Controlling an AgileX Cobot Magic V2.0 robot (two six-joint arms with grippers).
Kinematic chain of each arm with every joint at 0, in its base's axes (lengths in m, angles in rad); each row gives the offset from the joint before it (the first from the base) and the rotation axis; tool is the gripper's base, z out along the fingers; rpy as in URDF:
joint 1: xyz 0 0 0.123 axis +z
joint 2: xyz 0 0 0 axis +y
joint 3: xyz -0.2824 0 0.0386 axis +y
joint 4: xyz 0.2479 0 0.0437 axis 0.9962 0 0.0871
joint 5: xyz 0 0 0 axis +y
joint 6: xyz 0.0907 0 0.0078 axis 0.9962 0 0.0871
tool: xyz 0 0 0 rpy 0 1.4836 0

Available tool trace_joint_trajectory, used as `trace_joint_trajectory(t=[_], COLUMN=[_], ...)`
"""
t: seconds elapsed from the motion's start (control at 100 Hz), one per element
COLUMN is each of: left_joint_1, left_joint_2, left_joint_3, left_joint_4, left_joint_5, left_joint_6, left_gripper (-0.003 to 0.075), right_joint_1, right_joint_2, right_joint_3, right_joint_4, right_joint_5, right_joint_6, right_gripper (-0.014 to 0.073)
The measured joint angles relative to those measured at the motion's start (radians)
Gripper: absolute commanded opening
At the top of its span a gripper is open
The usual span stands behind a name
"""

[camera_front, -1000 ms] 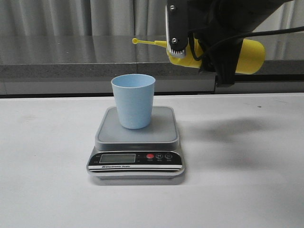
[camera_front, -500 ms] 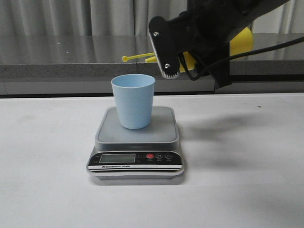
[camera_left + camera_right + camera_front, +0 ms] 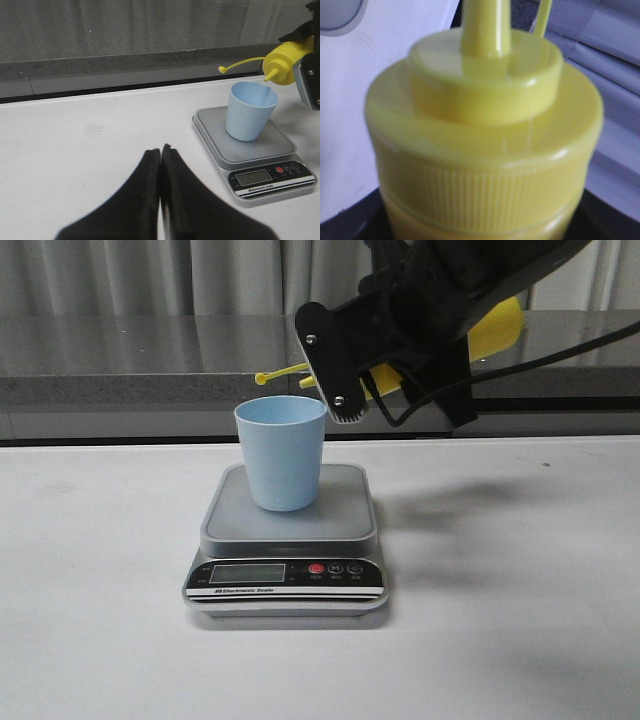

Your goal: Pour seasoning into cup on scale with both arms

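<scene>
The pale blue cup [image 3: 282, 455] stands upright on the grey platform of the scale [image 3: 345, 525]. My right gripper [image 3: 375, 365] is shut on the yellow seasoning bottle [image 3: 497, 325] and holds it tilted, nozzle down and to the left, just above the cup's right rim. Its tethered cap [image 3: 262, 377] hangs out to the left. The bottle's top fills the right wrist view [image 3: 485, 140]. My left gripper [image 3: 161, 150] is shut and empty over the bare table, left of the scale [image 3: 260, 150] and cup [image 3: 250, 112]. It is out of the front view.
The scale's black panel with LCD and red button [image 3: 316, 568] faces the front. A grey ledge [image 3: 120, 390] and curtains run behind the white table [image 3: 100, 570].
My right arm has swung the bottle left and tipped it further, so the nozzle and cap have come down from well above the cup to its rim. Cup and scale have not moved.
</scene>
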Motion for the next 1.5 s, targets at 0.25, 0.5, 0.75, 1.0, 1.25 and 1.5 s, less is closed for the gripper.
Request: trace_joint_trajectory(t=[0.25,0.5,0.75,1.0,1.25,1.5], left_joint_1=[0.0,0.0,0.0,0.0,0.0,0.0], left_joint_2=[0.0,0.0,0.0,0.0,0.0,0.0], left_joint_3=[0.0,0.0,0.0,0.0,0.0,0.0], left_joint_4=[0.0,0.0,0.0,0.0,0.0,0.0], left_joint_5=[0.0,0.0,0.0,0.0,0.0,0.0], left_joint_6=[0.0,0.0,0.0,0.0,0.0,0.0], left_gripper=[-0.002,-0.002,-0.002,-0.002,-0.002,-0.002], right_joint_1=[-0.002,-0.049,-0.137,-0.251,-0.326,-0.345], right_joint_2=[-0.007,-0.102,-0.184,-0.229,-0.236,-0.215], right_joint_3=[0.0,0.0,0.029,0.12,0.274,0.453], right_joint_4=[0.123,0.374,0.618,0.869,1.242,1.641], right_joint_5=[-0.043,-0.188,-0.293,-0.485,-0.758,-1.134], right_joint_6=[0.076,0.164,0.182,0.182,-0.033,-0.228], right_gripper=[-0.0059,-0.0059,-0.0058,-0.0058,-0.0058,-0.0058])
